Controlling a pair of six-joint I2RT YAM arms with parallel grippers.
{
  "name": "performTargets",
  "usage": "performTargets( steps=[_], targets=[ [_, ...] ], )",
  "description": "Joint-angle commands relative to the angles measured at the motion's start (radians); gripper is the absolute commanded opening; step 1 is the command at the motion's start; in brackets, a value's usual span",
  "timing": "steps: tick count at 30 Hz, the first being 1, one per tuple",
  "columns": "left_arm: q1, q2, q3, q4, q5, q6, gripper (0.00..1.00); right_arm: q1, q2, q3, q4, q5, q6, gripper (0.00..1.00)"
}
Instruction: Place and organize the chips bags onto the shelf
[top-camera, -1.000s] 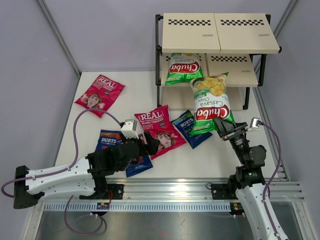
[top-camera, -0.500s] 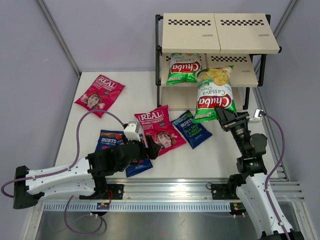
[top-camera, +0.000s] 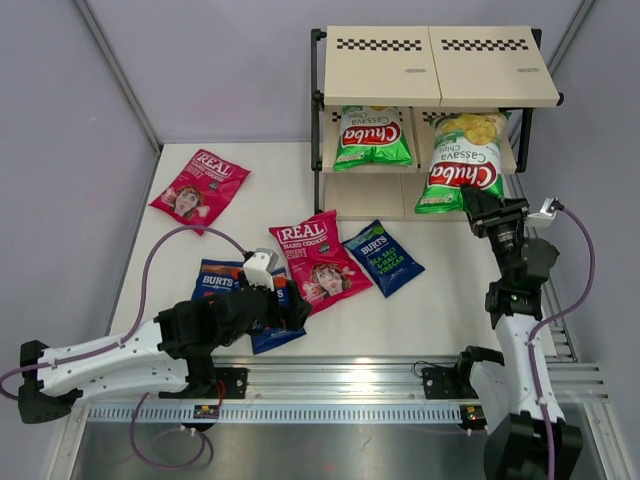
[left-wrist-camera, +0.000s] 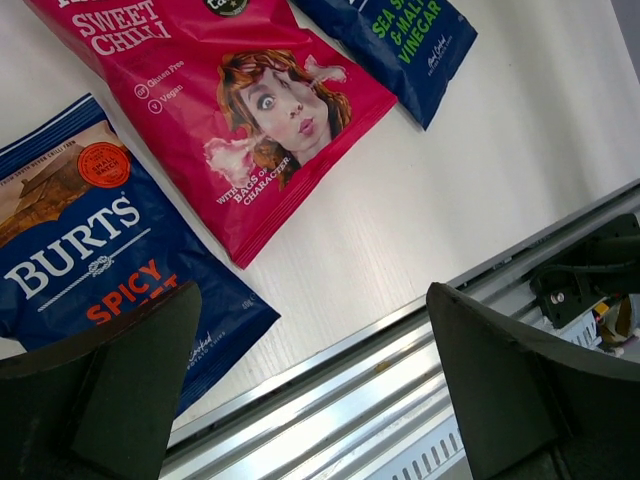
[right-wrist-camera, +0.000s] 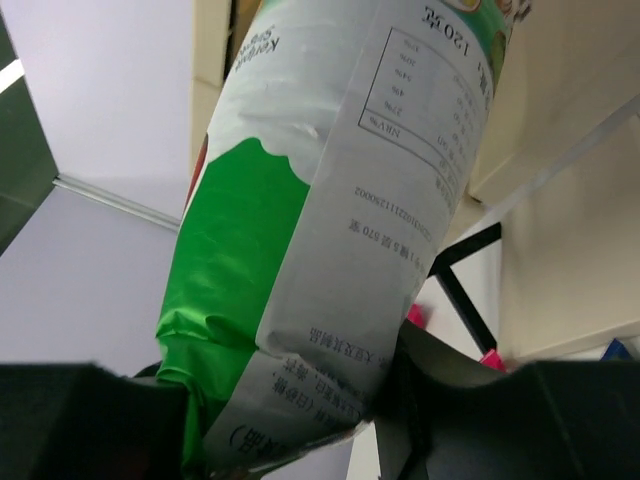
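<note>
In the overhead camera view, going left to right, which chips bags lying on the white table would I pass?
Pink-red glossy REAL bag → second pink-red REAL bag → dark blue BURTS sea salt bag. The nearer dark blue BURTS bags overlap these in position, so they are left out.

The shelf (top-camera: 440, 75) has beige boards, a black frame and black-and-white checker strips near the top of the frame. The left Chuba bag (top-camera: 372, 137) and right Chuba bag (top-camera: 462, 165) are green and white with red logos. The upper-left REAL bag (top-camera: 200, 187) and centre REAL bag (top-camera: 318, 258) are pink-red with white lettering. The BURTS bags (top-camera: 382, 257) are dark blue.
</note>
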Motion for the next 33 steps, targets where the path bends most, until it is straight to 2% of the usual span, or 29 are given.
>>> performTargets(
  steps=[1, 6, 15, 26, 31, 33],
  targets=[
    [0.001, -0.019, 0.058, -0.02, 0.061, 0.052, 0.99, -0.132, 0.132, 0.087, 0.234, -0.197, 0.063, 0.24],
    [-0.001, -0.044, 0.088, -0.054, 0.095, 0.093, 0.99, -0.241, 0.379, 0.211, 0.349, -0.401, 0.124, 0.26],
    [-0.002, -0.018, 0.13, -0.046, 0.13, 0.139, 0.99, -0.27, 0.606, 0.389, 0.218, -0.468, 0.05, 0.33],
    [-0.001, -0.055, 0.151, -0.079, 0.11, 0.141, 0.99, -0.249, 0.778, 0.466, 0.247, -0.358, 0.06, 0.36],
    [-0.002, -0.07, 0.168, -0.094, 0.093, 0.147, 0.99, -0.203, 0.817, 0.526, 0.135, -0.278, 0.035, 0.42],
    [-0.001, -0.078, 0.167, -0.094, 0.084, 0.146, 0.99, -0.175, 0.834, 0.581, 0.023, -0.249, 0.003, 0.45]
  ],
)
